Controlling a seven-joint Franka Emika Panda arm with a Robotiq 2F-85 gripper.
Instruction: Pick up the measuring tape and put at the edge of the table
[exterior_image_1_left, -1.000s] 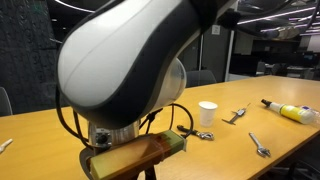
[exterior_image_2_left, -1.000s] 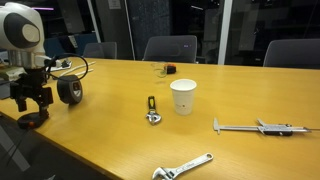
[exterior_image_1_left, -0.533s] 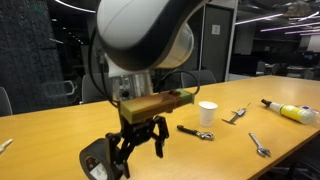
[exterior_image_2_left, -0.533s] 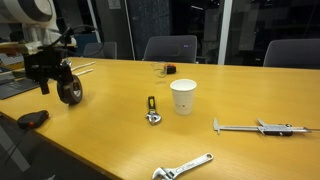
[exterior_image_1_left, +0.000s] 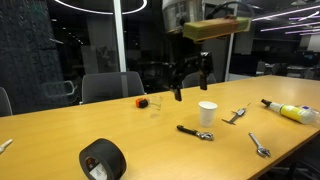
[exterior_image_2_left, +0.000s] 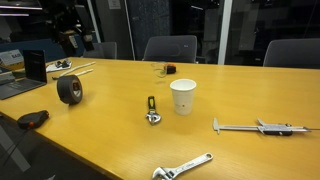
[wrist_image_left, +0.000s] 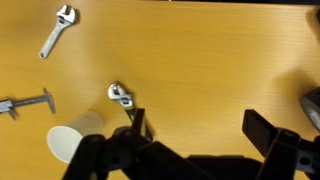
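Observation:
The measuring tape (exterior_image_2_left: 33, 118), a small black case with orange parts, lies by itself at the near left edge of the wooden table (exterior_image_2_left: 110, 140). It does not show in the other views. My gripper (exterior_image_1_left: 190, 72) is open and empty. It hangs high above the table's middle, well away from the measuring tape. In an exterior view it is a dark shape at the top left (exterior_image_2_left: 72, 25). In the wrist view the two fingers (wrist_image_left: 200, 125) stand wide apart over bare wood.
Large black tape roll (exterior_image_1_left: 102, 160) (exterior_image_2_left: 69, 89). White paper cup (exterior_image_1_left: 207, 113) (exterior_image_2_left: 183, 97) (wrist_image_left: 75, 140). Small orange item (exterior_image_1_left: 142, 102) at the back. Wrenches (exterior_image_2_left: 152, 108) (exterior_image_2_left: 185, 168), a caliper (exterior_image_2_left: 262, 127), a yellow bottle (exterior_image_1_left: 290, 112), a laptop (exterior_image_2_left: 25, 75).
My gripper has lifted off the measuring tape at the table's edge, leaving it there. It has risen high and swung away toward the table's middle.

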